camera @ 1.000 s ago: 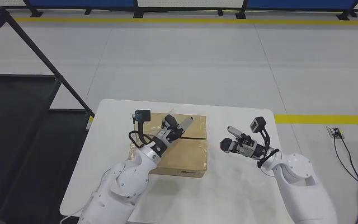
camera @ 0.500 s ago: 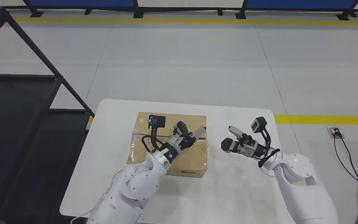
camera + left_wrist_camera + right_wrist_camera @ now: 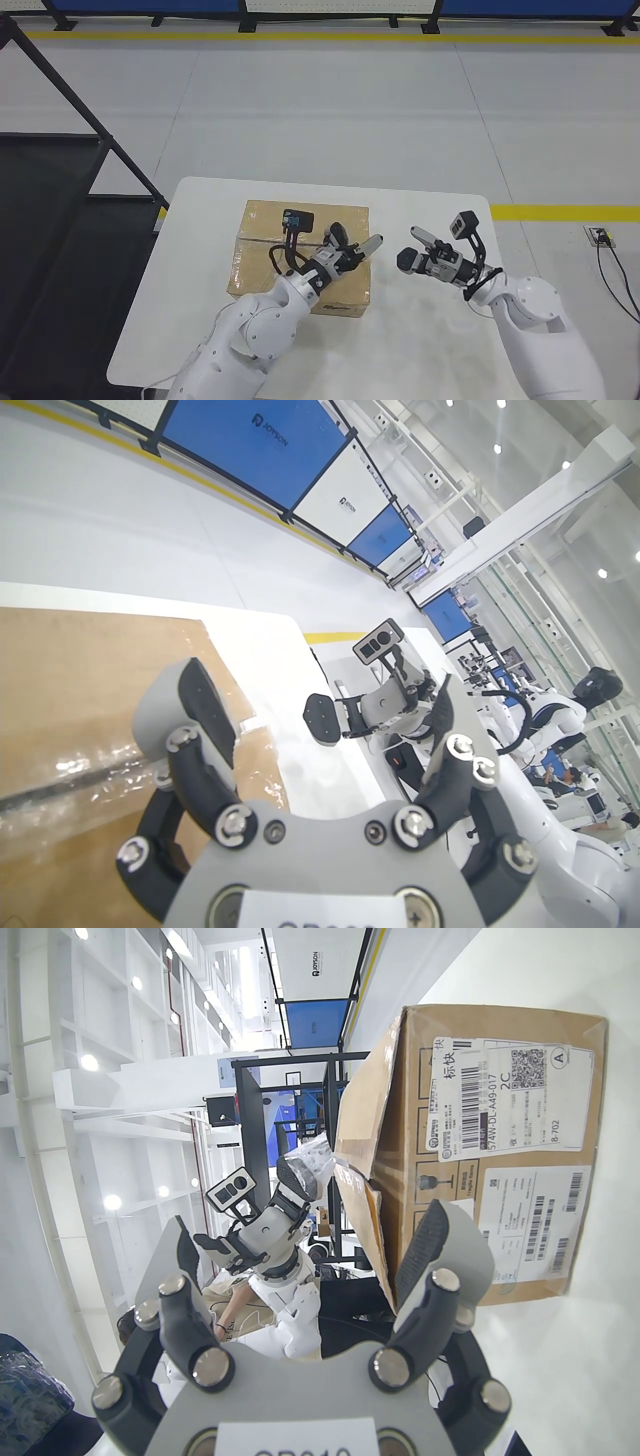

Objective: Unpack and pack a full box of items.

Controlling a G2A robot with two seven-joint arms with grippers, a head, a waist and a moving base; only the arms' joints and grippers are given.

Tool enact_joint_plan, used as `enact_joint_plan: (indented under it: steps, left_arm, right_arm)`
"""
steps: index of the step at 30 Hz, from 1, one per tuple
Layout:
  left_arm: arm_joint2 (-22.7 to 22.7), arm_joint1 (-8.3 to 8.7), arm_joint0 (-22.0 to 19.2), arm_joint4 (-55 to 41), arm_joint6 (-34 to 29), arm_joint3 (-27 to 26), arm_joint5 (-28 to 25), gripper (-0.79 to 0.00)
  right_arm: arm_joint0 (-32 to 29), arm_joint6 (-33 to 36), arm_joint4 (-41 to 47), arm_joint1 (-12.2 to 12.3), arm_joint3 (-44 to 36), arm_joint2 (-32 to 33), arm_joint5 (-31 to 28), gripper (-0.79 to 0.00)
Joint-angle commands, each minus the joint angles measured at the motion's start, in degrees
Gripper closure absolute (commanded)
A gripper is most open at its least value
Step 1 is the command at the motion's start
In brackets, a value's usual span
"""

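White table point(image 3: 200, 260), top view, carries the work. Cardboard box point(image 3: 265, 225) sits about mid-table, a little toward 12 o'clock, flaps down. The top seam runs from 9 to 3 o'clock. In the left wrist view, clear tape point(image 3: 90, 770) lies wrinkled along that seam on the box point(image 3: 100, 680).

Box side point(image 3: 390, 1138) at 3 o'clock, right wrist view: it carries white shipping labels point(image 3: 500, 1098) with barcodes. The flap edges at the seam on this end look ragged and slightly gaping.

Left gripper point(image 3: 355, 243) is over the box top near its 3 o'clock edge, fingers pointing toward 2 o'clock. In its own view the left gripper point(image 3: 320, 685) has its jaws spread wide with nothing between the pads. Whether it touches the cardboard, I cannot tell.

Right gripper point(image 3: 407, 247) is at 3 o'clock from the box, just beside it but apart, above bare table and facing the labelled side. In its own view the right gripper point(image 3: 310, 1228) has its jaws spread and empty.

The two grippers face each other across the box's 3 o'clock edge, near but not touching.
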Motion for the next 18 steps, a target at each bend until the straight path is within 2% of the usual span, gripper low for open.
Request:
enact_joint_plan:
  steps: [1, 18]
  left_arm:
    - [0.5, -0.33, -0.5, 0.2, 0.1, 0.6, 0.1, -0.785]
    - [2.7, -2.22, -0.9, 1.5, 0.0, 1.8, -0.2, -0.785]
  right_arm:
    - [-0.2, -0.1, 0.2, 0.1, -0.1, 0.0, -0.1, -0.785]
    - [-1.0, -0.3, 1.0, 0.6, -0.2, 0.0, -0.9, -0.785]
